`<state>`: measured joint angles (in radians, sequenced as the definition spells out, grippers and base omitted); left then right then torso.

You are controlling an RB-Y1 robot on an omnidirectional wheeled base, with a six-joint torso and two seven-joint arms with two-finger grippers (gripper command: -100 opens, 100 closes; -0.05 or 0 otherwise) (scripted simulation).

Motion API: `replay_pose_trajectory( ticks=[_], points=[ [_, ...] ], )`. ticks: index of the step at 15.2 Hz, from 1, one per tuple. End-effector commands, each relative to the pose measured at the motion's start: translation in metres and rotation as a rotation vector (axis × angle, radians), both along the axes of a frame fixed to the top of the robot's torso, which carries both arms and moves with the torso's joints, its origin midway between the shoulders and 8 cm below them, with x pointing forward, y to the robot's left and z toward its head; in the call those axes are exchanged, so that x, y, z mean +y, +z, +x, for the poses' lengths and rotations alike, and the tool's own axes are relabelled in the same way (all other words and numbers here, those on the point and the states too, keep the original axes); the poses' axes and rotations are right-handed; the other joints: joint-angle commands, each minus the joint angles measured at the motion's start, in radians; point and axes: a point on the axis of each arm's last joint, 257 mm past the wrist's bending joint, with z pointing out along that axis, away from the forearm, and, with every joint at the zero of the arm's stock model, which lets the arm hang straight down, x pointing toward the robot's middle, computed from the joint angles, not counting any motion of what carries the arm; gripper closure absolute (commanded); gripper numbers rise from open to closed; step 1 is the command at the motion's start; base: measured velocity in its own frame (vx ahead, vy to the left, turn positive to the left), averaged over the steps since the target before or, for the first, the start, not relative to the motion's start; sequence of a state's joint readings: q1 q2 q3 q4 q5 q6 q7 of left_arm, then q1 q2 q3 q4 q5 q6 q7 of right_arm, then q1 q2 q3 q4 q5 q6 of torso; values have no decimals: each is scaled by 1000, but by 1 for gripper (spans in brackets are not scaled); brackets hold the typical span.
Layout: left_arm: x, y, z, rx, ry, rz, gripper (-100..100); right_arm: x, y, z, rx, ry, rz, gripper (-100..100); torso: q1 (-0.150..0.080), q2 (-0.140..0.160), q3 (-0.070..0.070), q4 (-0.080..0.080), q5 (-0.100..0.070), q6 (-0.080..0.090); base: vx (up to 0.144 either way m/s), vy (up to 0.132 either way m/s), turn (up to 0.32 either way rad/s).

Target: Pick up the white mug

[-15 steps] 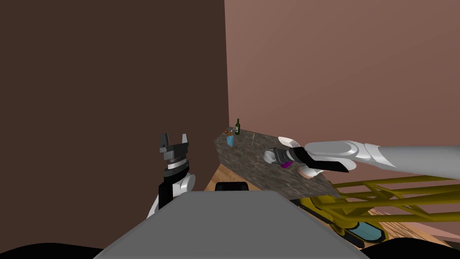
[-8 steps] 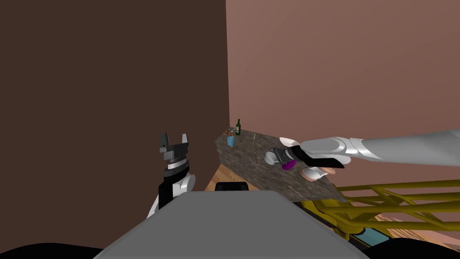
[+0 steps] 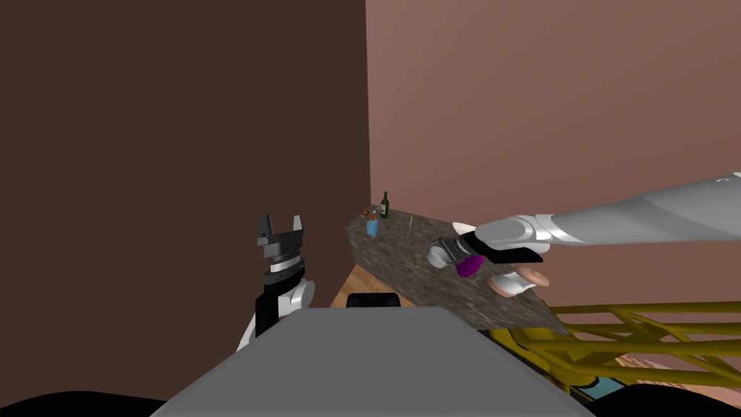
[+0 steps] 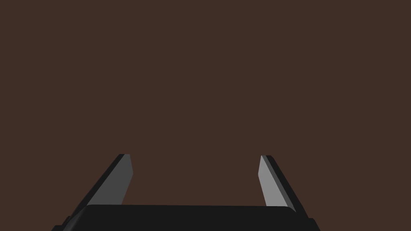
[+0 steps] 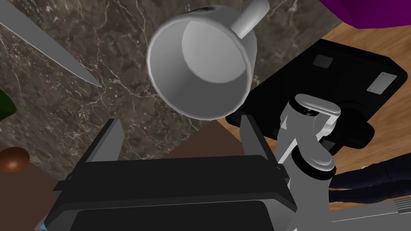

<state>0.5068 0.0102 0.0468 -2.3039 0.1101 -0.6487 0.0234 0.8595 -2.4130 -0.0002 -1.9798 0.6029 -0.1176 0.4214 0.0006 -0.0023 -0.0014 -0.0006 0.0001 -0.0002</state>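
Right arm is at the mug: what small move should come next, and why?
Probably ease the right gripper forward until its open fingers straddle the white mug; the mug sits just beyond the fingertips on the dark marbled counter, not yet between them.

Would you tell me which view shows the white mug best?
Right wrist view: the white mug is close, rim, inside and handle plain. Head view: a small blob at the right tool. Left wrist view faces away.
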Motion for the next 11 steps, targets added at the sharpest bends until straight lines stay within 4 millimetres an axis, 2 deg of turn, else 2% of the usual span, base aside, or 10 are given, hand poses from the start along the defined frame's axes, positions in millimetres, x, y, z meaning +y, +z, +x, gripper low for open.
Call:
replay_pose_trajectory(
  ticks=[1,11],
  points=[
    [0,0,0,0,0,0,0,0,-1,2,12,41,-39,-100,0,0,0,0,0,0,19,-3,14],
    [0,0,0,0,0,0,0,-7,-13,2,87,248,-218,-100,0,0,0,0,0,0,19,0,19]
  ],
)
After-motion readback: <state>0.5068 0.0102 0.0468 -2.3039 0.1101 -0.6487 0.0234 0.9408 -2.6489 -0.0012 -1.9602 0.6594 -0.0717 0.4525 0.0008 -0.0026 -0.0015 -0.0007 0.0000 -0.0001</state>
